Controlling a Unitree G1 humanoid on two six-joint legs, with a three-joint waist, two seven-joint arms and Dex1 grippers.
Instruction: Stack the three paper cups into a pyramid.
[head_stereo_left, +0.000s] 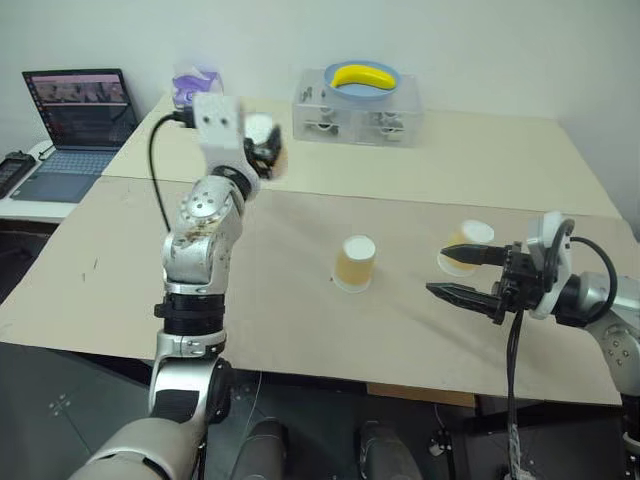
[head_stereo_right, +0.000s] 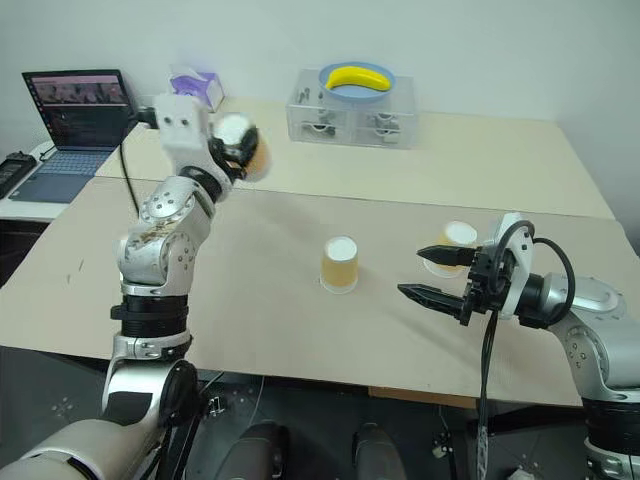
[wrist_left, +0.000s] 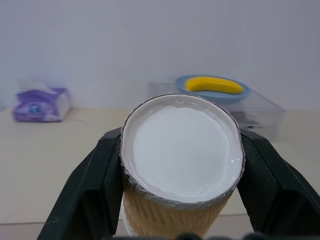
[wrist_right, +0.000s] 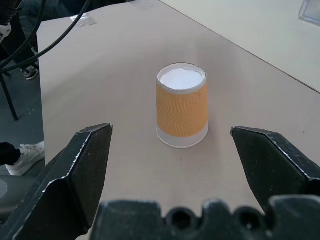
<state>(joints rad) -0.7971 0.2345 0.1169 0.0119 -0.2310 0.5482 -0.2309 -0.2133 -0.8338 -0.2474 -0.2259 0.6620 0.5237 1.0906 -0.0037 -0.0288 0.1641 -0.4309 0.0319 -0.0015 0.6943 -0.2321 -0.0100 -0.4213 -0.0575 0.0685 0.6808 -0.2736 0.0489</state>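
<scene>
Beige table standing against a white wall, laptop sitting at my left, tissue pack beside a banana-topped clear box behind, my left gripper clamping one cup aloft, base facing forward, second cup standing upside down mid-table, third cup sitting beyond my right gripper, its fingers spreading wide around nothing.

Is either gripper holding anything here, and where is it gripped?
The left gripper holds one paper cup by its tan sides, just behind the white base. The right gripper is open, holding nothing.

Lab: laptop, parts bin, bare tables.
</scene>
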